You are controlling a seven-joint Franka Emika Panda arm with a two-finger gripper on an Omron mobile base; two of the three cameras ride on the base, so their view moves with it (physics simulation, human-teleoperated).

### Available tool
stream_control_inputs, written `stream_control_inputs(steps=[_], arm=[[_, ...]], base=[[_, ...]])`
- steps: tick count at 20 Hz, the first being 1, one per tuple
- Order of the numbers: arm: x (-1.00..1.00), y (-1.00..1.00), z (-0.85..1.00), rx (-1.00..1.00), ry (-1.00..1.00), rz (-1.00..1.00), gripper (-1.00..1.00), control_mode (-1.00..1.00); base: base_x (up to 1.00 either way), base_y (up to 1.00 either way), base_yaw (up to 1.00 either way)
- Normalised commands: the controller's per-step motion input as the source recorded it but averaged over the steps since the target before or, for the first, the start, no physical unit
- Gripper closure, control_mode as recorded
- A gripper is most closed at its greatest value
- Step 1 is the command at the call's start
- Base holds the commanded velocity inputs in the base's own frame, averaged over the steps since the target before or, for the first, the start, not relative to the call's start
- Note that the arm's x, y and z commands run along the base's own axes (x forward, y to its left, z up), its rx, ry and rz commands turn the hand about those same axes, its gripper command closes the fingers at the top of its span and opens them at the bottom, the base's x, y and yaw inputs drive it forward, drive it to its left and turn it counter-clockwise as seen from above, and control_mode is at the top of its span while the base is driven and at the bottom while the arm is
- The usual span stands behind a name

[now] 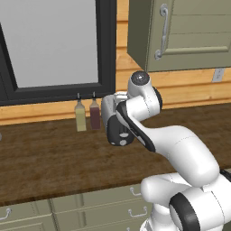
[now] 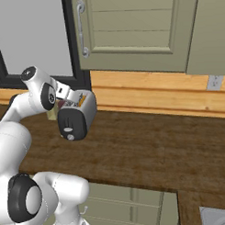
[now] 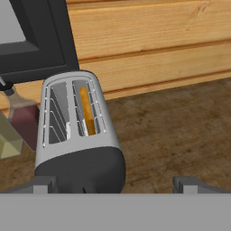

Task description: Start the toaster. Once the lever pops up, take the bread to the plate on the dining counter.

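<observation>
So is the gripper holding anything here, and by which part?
Nothing is held. The gripper is open, its fingertips wide apart over the black end of the silver-grey two-slot toaster; the golden-brown bread slice sits in its slot.

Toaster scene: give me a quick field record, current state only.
toaster: silver, black end panel, on the dark wood worktop
bread: in one slot, the other slot empty
bottles: two, beside the toaster, near the window
end effector: open, fingertips either side of the toaster's black end
lever: not discernible
</observation>
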Motion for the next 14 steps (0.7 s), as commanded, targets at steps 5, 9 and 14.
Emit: stream_control_inputs(steps=[5, 9, 14], arm=[[0.0, 0.0, 0.0, 0.0, 0.0, 0.0, -1.0, -1.0], [0.0, 0.0, 0.0, 0.0, 0.0, 0.0, -1.0, -1.0], [0.0, 0.0, 0.0, 0.0, 0.0, 0.0, -1.0, -1.0]], base=[[0.0, 0.0, 0.0], [0.0, 0.0, 0.0], [0.0, 0.0, 0.0]])
